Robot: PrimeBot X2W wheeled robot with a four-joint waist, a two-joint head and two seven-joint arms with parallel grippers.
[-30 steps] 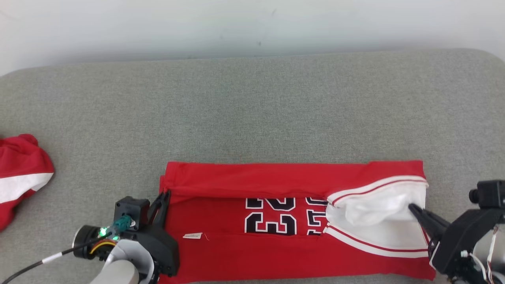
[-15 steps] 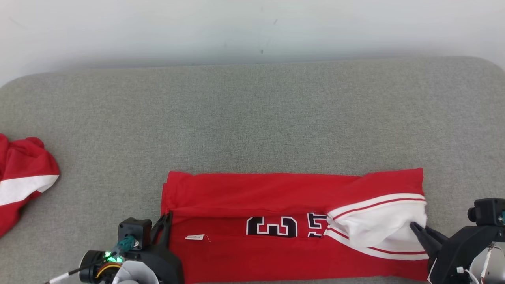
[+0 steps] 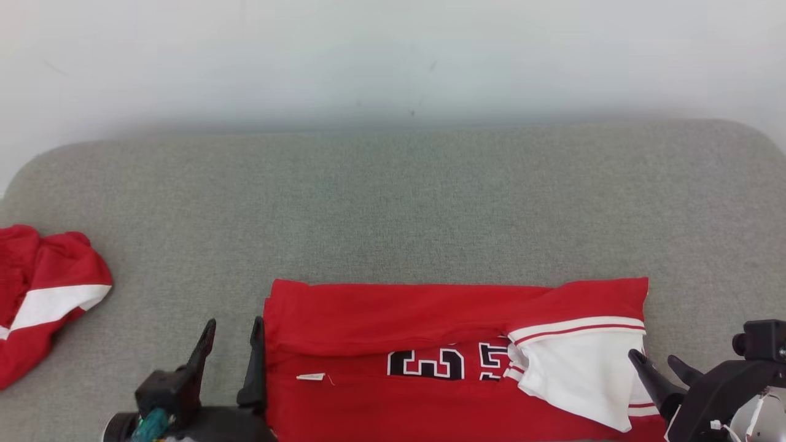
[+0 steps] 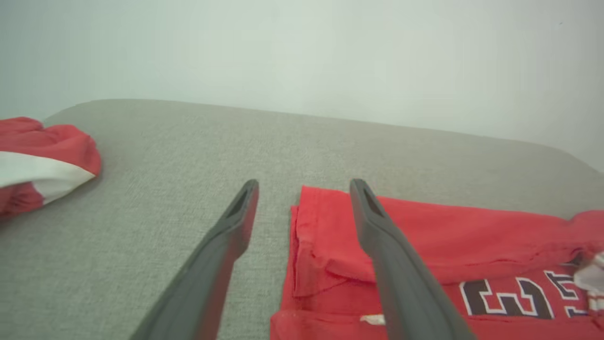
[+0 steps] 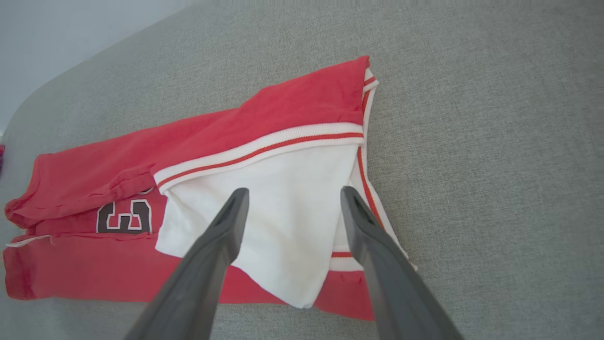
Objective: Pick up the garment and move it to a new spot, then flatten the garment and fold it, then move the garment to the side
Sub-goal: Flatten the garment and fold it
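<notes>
garment (image 3: 430, 319) lies folded into a long red band along the bottom of the head view. your left gripper (image 3: 234, 321) sits at its left end, jaws apart, one finger over the red edge and the other over the grey cushion (image 3: 393, 202). your right gripper (image 3: 652, 357), at lower right, also has its jaws apart, by the white panel (image 3: 583, 374) at the band's right end. a black number print (image 3: 433, 363) shows mid-band, with a small white label (image 3: 310, 377) nearer the left end. a second red-and-white cloth (image 3: 49, 288) lies crumpled at the far left edge, well apart.
</notes>
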